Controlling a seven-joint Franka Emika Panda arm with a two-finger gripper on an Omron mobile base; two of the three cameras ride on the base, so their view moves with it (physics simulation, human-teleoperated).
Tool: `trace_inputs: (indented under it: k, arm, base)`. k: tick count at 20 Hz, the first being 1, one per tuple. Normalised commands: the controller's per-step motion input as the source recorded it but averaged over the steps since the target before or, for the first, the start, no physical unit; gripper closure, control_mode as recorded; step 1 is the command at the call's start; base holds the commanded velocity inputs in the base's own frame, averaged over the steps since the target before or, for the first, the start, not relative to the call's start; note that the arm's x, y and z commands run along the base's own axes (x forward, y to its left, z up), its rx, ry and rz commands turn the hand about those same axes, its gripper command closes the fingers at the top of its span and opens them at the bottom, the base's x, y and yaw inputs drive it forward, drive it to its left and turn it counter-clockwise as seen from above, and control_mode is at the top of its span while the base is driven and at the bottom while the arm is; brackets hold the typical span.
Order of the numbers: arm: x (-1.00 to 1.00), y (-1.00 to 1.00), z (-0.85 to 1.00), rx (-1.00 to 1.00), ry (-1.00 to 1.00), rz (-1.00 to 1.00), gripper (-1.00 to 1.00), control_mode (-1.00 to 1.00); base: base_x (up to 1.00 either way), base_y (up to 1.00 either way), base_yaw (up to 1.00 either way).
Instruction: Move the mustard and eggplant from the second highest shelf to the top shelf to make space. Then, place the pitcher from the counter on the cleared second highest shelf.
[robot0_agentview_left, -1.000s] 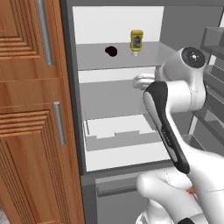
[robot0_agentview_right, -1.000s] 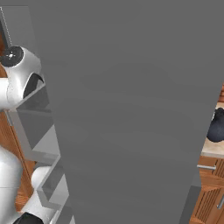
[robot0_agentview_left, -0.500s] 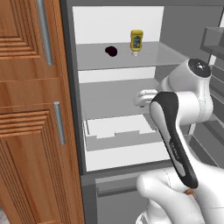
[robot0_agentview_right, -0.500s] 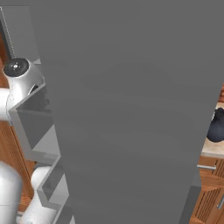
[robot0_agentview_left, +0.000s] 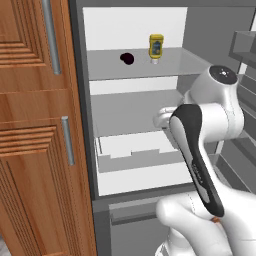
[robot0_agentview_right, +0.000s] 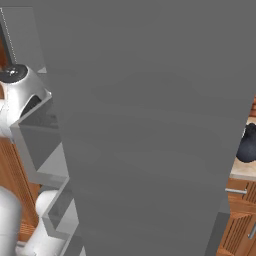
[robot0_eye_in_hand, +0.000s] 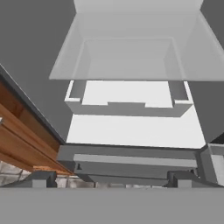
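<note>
Inside the open fridge, the mustard (robot0_agentview_left: 156, 46) stands upright on a grey glass shelf (robot0_agentview_left: 145, 65), the highest one in the left base view, with the eggplant (robot0_agentview_left: 128, 58) just beside it on the side nearer the wooden cabinet doors (robot0_agentview_left: 35, 125). The glass shelf below it (robot0_agentview_left: 125, 107) lies bare, and a white drawer-like bin (robot0_agentview_left: 137, 150) sits under that. The robot's arm (robot0_agentview_left: 200, 150) is raised in front of the fridge, level with the lower shelf. Its gripper (robot0_eye_in_hand: 109, 178) has its two fingertips spread wide apart, holding nothing, facing the white bin. Beyond the grey fridge door (robot0_agentview_right: 150, 125), the dark pitcher (robot0_agentview_right: 246, 144) rests on the beige counter (robot0_agentview_right: 242, 170).
</note>
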Motion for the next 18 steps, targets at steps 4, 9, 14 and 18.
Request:
trace_inputs:
  k: [4,9,14,18]
  arm:
    - [-0.05,0.00,0.00,-0.06,0.08,-0.02,-1.00,-1.00]
    - [0.00,0.00,0.00,-0.02,0.02,0.00,-1.00,-1.00]
    - [0.00,0.00,0.00,0.00,0.00,0.00,-1.00,1.00]
    - [0.00,0.00,0.00,0.00,0.00,0.00,-1.00,1.00]
  base:
    - [0.00,0.00,0.00]
    - [0.00,0.00,0.00]
    - [0.00,0.00,0.00]
    - [-0.04,0.07,-0.02]
